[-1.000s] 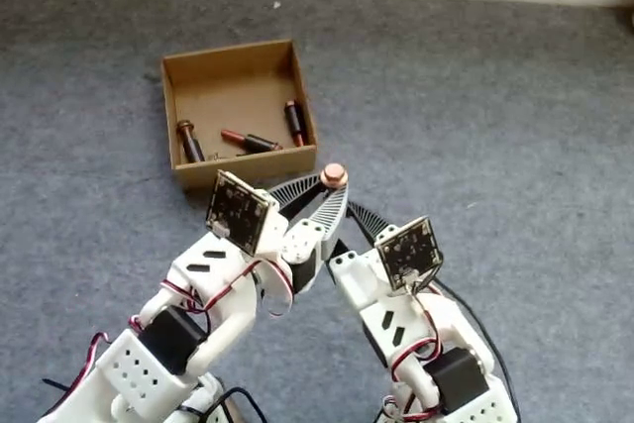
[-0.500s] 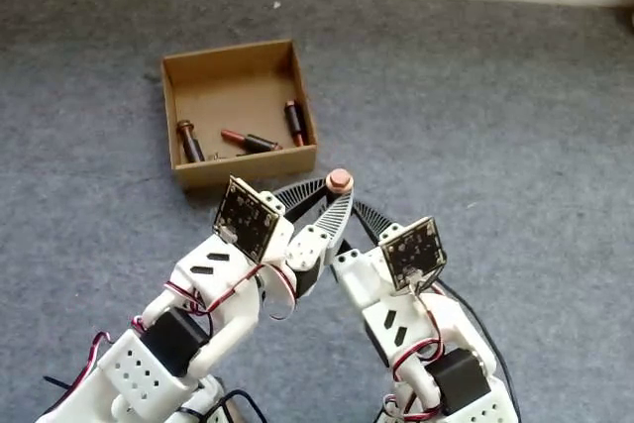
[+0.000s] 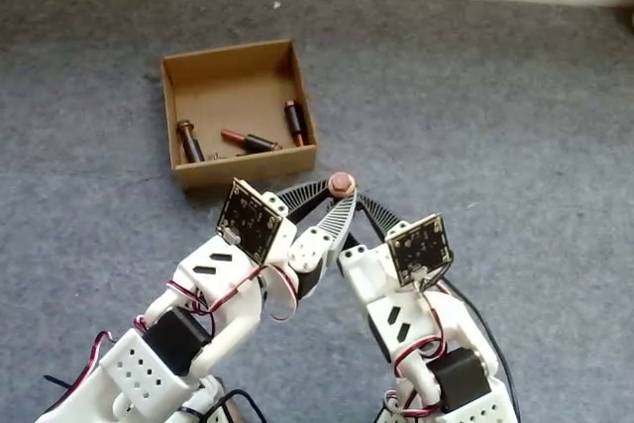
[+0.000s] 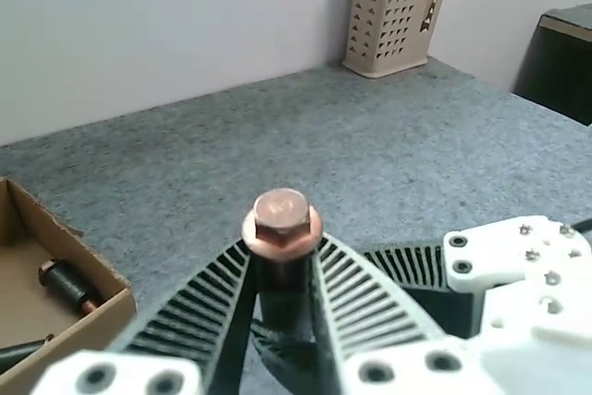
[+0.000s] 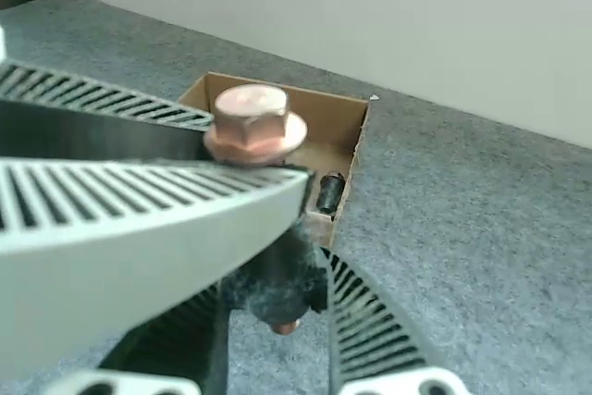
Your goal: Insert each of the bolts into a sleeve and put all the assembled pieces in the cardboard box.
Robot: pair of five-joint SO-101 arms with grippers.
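Note:
A copper-headed bolt (image 3: 341,183) stands upright in a black sleeve (image 4: 282,289) just off the front right corner of the cardboard box (image 3: 230,51). My left gripper (image 4: 282,275) is shut on the sleeve right under the bolt's head. Lower down, my right gripper (image 5: 277,312) is closed around the same sleeve (image 5: 277,284), and the bolt's tip pokes out below. In the right wrist view the bolt head (image 5: 254,127) rises above the left gripper's ribbed fingers (image 5: 139,201). Three assembled pieces (image 3: 250,140) lie in the box.
The table is covered in grey carpet (image 3: 495,96), with a pale wall along its far edge. A beige perforated holder (image 4: 398,11) with sticks stands by the wall, and a dark object (image 4: 564,62) is beside it. The box wall (image 4: 88,307) is close to the left gripper.
Both grippers and the bolted sleeve have shifted slightly to the right and a little away from the box. Their hold looks the same.

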